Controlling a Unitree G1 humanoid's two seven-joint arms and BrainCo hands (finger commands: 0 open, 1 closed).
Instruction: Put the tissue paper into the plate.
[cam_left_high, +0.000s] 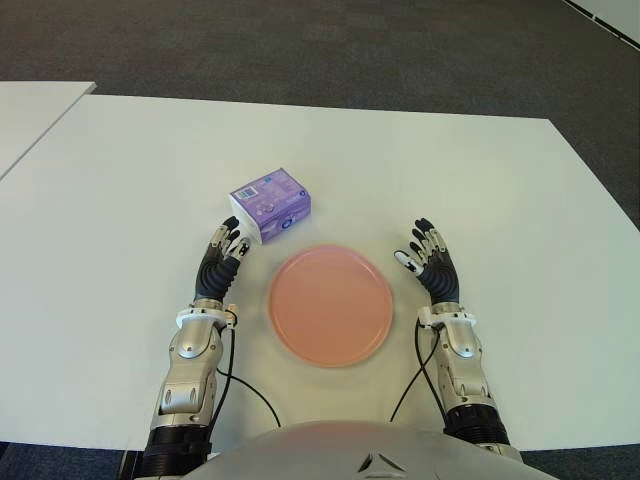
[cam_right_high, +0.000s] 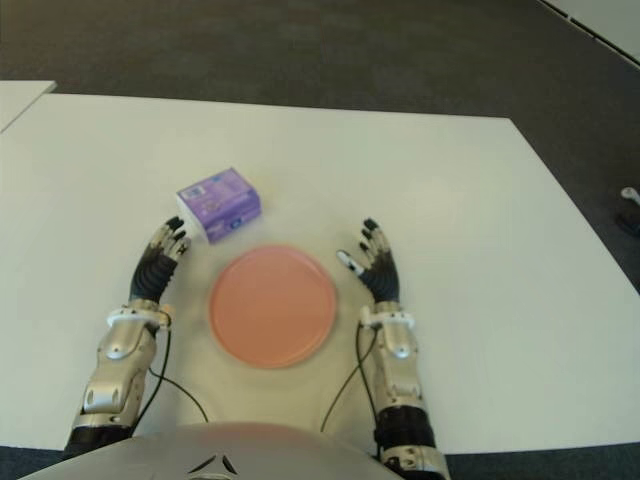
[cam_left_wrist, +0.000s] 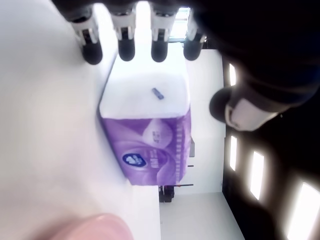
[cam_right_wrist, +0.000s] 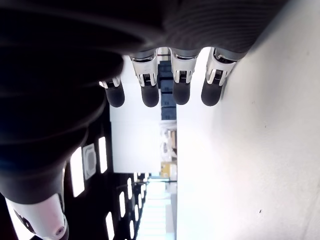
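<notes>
On the white counter (cam_left_high: 480, 190), just beyond the far-left edge of the pink plate (cam_left_high: 330, 305), sits the tissue paper pack (cam_left_high: 270, 205) (a purple wrapper with a white end face). It lies flat on the counter, outside the plate and turned at an angle to the counter's edges. The plate holds nothing.

The left robot hand (cam_left_high: 222, 257) shows to the left of the plate, its fingers (cam_left_wrist: 126, 47) stretched out and spread, holding nothing. The fingertips are just short of the pack's near end; the left wrist view shows them lined up close in front of its white face, but whether they touch it cannot be told.

The right robot hand (cam_left_high: 430, 262) shows to the right of the plate, near its rim but apart from it. Its fingers (cam_right_wrist: 150, 92) are likewise extended and separated, with nothing in them, and the thumb points inward toward the plate.

Both forearms reach forward from the robot's body at the near edge of the counter, one on each side of the plate, with thin black cables trailing from the wrists.
</notes>
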